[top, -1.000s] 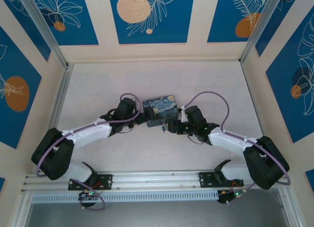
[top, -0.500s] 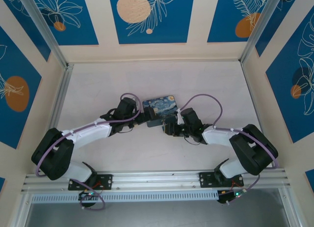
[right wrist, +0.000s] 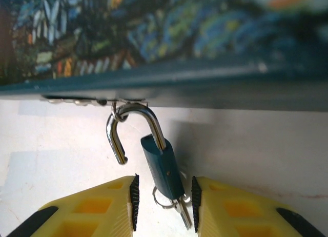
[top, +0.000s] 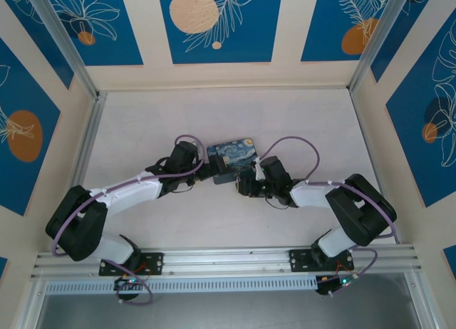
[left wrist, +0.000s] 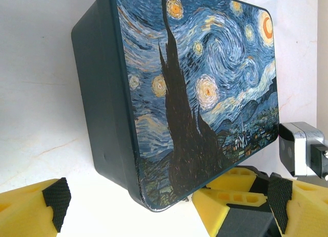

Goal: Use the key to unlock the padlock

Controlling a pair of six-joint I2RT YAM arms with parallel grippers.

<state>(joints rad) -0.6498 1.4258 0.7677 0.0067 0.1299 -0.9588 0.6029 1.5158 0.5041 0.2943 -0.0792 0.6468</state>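
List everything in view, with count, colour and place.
box: one, dark teal, starry-night lid, mid-table between the arms.
padlock: one, teal body, silvery shackle swung open, hanging from the box's latch.
key: one, grey, sticking out below the padlock body.
table: one, whitish, under it all.
wall panels: several, blue and cream, around the table.
left pincer: one, yellow fingers, open wide astride the box's corner.
right pincer: one, yellow fingers, open either side of the padlock's lower end.

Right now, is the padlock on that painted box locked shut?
No: one end of the shackle stands free of the padlock, which hangs open from the box's hasp.
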